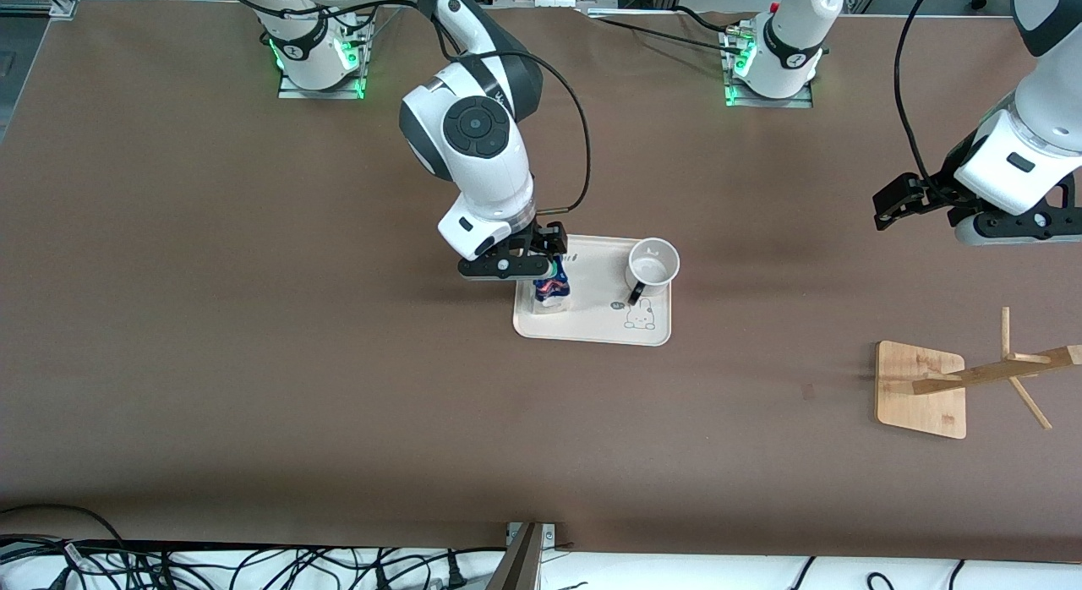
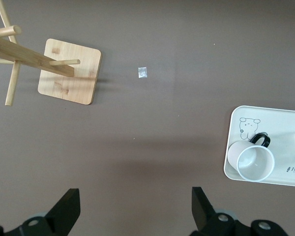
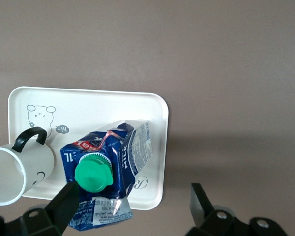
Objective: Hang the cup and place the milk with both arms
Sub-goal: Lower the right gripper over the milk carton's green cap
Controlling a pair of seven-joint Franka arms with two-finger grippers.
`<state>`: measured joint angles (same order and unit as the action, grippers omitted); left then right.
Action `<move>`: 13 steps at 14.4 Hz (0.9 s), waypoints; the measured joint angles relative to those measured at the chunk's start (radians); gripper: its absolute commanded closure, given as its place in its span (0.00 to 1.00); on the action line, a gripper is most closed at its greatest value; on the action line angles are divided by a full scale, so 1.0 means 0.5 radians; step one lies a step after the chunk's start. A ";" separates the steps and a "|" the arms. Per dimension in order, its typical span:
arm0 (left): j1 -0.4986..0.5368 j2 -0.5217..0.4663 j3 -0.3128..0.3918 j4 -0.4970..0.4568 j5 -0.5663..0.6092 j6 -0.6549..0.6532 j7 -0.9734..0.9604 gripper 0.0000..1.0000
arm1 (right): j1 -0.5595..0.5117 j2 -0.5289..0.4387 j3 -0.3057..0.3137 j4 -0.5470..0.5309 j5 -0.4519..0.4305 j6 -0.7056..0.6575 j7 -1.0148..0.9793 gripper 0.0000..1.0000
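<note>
The milk [image 1: 551, 291], a small carton with a dark blue top and green cap, stands on a cream tray [image 1: 592, 319] at its right-arm end. The white cup [image 1: 652, 265] stands upright on the same tray, toward the left arm's end. My right gripper [image 1: 545, 273] is open, low over the milk. In the right wrist view the milk [image 3: 108, 167] sits beside one finger [image 3: 64, 204], the cup [image 3: 19, 172] next to it, and the right gripper [image 3: 132, 206] holds nothing. My left gripper [image 1: 892, 205] waits open in the air; it [image 2: 135, 211] is empty over bare table.
A wooden cup rack [image 1: 921, 389] with slanted pegs stands near the left arm's end, nearer the front camera than the tray; it shows in the left wrist view [image 2: 69, 71]. A small pale scrap [image 2: 142, 72] lies on the brown table beside it.
</note>
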<state>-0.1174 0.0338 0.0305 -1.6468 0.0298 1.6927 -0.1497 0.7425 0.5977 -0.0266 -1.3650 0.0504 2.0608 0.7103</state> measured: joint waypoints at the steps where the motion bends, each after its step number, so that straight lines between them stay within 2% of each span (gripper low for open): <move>1: 0.000 0.000 0.000 0.000 0.000 0.000 0.000 0.00 | 0.006 0.000 0.000 0.000 0.000 0.001 0.000 0.00; 13: 0.007 0.004 0.007 0.000 0.000 0.000 0.000 0.00 | 0.019 0.010 0.000 0.005 0.000 0.146 0.000 0.00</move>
<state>-0.1138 0.0358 0.0340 -1.6468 0.0298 1.6927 -0.1497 0.7521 0.6025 -0.0267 -1.3627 0.0505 2.1337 0.7103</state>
